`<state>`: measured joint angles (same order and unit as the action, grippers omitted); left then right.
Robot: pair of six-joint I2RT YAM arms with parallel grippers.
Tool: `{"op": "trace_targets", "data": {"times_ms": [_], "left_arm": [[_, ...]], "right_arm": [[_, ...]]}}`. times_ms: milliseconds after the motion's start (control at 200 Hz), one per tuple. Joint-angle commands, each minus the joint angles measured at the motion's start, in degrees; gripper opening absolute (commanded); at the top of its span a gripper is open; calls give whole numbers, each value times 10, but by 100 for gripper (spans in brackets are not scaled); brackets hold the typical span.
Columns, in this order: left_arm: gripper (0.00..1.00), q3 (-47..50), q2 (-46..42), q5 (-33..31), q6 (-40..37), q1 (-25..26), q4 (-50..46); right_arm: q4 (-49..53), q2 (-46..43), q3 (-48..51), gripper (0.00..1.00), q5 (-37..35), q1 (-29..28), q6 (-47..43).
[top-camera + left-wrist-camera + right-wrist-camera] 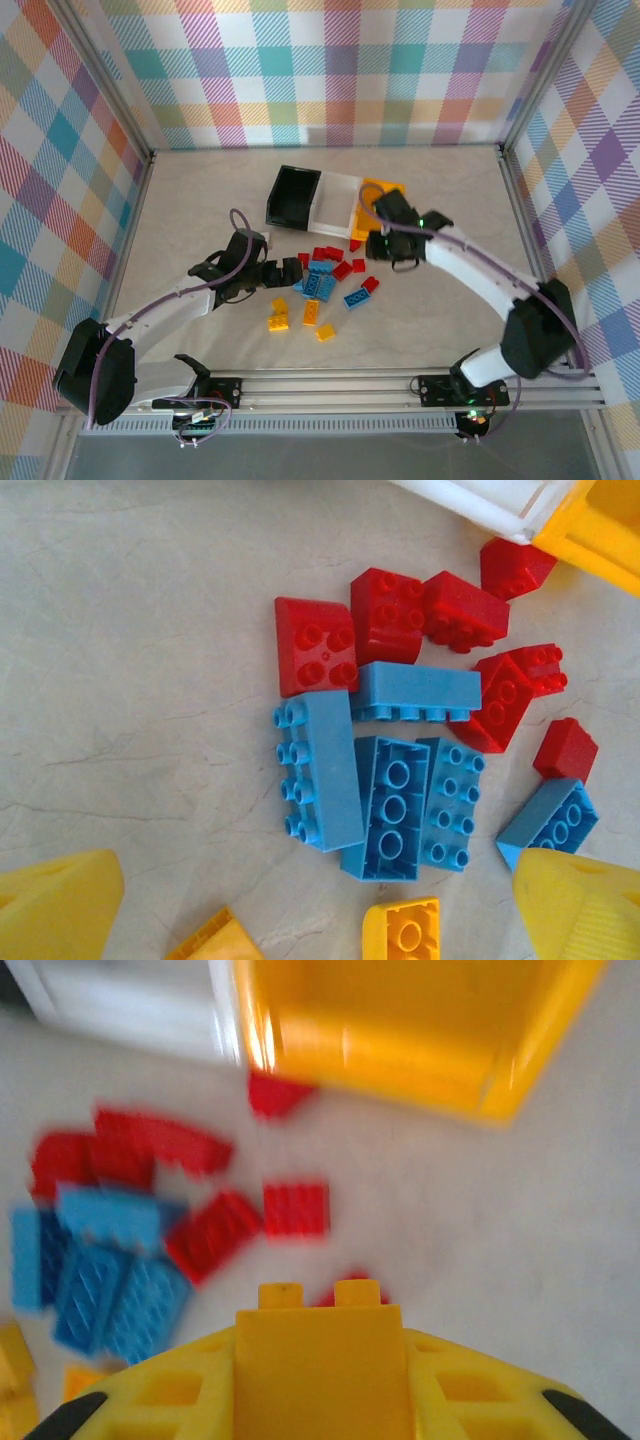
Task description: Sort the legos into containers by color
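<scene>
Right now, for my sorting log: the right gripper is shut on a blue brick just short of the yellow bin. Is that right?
Not quite: the colour is wrong. The right wrist view shows the right gripper shut on a yellow brick, not a blue one. It is just short of the yellow bin, as you said.

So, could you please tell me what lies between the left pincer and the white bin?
Past the left pincer come blue bricks, then red bricks nearer the white bin; the left wrist view shows it best.
</scene>
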<state>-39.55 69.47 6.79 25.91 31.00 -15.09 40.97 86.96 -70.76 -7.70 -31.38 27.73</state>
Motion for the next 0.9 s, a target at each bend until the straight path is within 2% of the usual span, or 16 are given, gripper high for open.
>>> {"op": "trace_targets", "data": {"times_ms": [0, 150, 220, 295, 370, 425, 570, 700, 805, 895], "left_arm": [[100, -7, -23, -9, -13, 4, -39], [100, -3, -44, -23, -21, 4, -62], [100, -2, -53, -28, -25, 3, -72], [100, -2, -60, -33, -29, 3, -81], [100, -3, -62, -36, -33, 2, -85], [100, -4, -60, -35, -33, 0, -83], [100, -5, -47, -23, -27, 0, -70], [100, 0, -38, -16, -20, 0, -56], [100, 6, -35, -14, -16, 0, -50], [100, 10, -37, -16, -13, 0, -47]], "right_arm": [[-4, 92, -91, 32, 21, 47, -71], [2, 210, -206, 32, 25, 88, -91], [3, 252, -241, 36, 32, 102, -94], [2, 280, -267, 38, 42, 109, -103], [5, 295, -288, 47, 42, 111, -111], [7, 297, -295, 49, 43, 110, -114], [4, 260, -276, 53, 56, 110, -110], [-3, 178, -213, 52, 62, 92, -103], [-7, 92, -130, 53, 62, 41, -100], [-13, 32, -38, 58, 82, -19, -94]]}}
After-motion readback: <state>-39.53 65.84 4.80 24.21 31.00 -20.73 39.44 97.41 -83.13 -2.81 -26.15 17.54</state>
